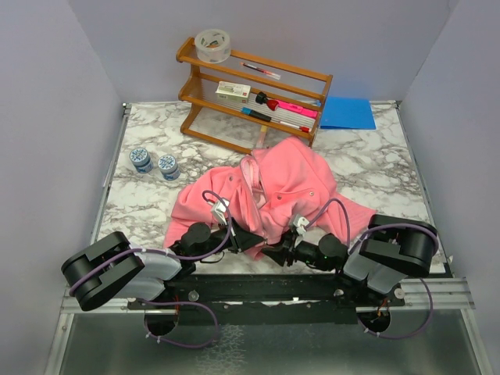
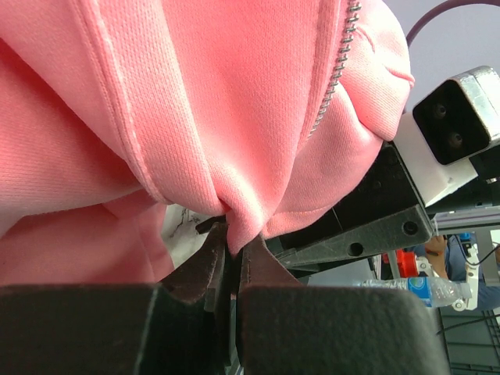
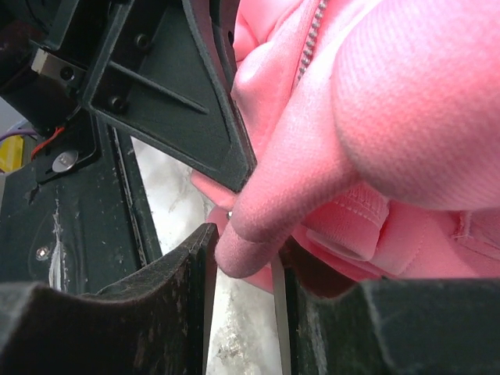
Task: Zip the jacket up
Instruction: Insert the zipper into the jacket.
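**A:** How were the left fingers (image 2: 199, 269)?

**B:** Pressed together, pinching a small fold of the jacket (image 1: 289, 168) at its near hem. In the left wrist view the pink fleece bunched down into the pinch.

**A:** And the right fingers (image 3: 183, 269)?

**B:** Partly spread, with a rolled lobe of the same hem between them. The fabric touched one finger, but I couldn't tell whether the pair pressed on it. The marble showed through the gap beneath.

**A:** Start from the biggest thing, then.

**B:** The marbled desk (image 1: 375, 176) carried everything. The jacket lay crumpled near its middle, towards the near edge, with its front open and the paler lining showing. Both arms met at its near hem, and their fingers were close together.

**A:** What was behind it?

**B:** A wooden shelf (image 1: 323, 87) stood at the far side, just beyond the jacket's top. It held pens, markers and a small box. A blue folder (image 1: 348, 113) lay flat beside the shelf, to the right.

**A:** Anything smaller?

**B:** A roll of clear tape (image 1: 212, 45) sat on the shelf's top left corner. Two small round jars (image 1: 141, 159) stood side by side on the desk, left of the jacket and apart from it.

**A:** And the zipper?

**B:** A line of metal zipper teeth (image 2: 336, 70) ran up the fabric above the left fingers, and it wasn't joined to the other side.
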You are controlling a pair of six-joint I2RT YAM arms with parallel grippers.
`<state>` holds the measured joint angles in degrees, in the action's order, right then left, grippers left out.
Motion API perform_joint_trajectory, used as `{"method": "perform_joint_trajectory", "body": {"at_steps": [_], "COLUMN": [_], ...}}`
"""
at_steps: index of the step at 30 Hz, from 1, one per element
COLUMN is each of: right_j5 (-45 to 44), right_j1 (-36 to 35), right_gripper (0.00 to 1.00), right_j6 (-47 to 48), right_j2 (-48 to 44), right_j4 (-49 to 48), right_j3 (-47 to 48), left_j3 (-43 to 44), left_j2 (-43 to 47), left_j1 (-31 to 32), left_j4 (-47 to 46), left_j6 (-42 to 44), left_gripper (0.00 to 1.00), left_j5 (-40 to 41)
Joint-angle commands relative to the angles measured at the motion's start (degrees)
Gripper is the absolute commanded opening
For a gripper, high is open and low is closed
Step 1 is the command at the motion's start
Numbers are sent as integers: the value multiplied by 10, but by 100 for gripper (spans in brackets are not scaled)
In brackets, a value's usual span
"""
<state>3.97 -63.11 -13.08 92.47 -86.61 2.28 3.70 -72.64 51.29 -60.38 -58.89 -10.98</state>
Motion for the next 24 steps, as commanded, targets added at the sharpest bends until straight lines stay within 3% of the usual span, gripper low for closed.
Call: {"method": "perform_joint_trajectory", "body": {"at_steps": [1,13,17,24], "right_j5": [5,5,-1,-14], "right_j1": [-4,-4,-4,-4], "right_gripper": [38,28,39,41], "right_j6": [0,-12,-9,1], "right_j2": [17,48,45,39], "right_j4": [-66,-114,-116,-117], "right_j3": [2,4,4,4], "left_j3": [-6,-4,-3,-2], "left_j2": [-5,-9,-11,-12], "left_j1": [1,1,1,0], "left_j4": [-5,-5,-5,-5], "left_j6": [3,3,3,4], "left_gripper": [0,0,0,0], "left_j5": [-1,-1,-2,-3]}}
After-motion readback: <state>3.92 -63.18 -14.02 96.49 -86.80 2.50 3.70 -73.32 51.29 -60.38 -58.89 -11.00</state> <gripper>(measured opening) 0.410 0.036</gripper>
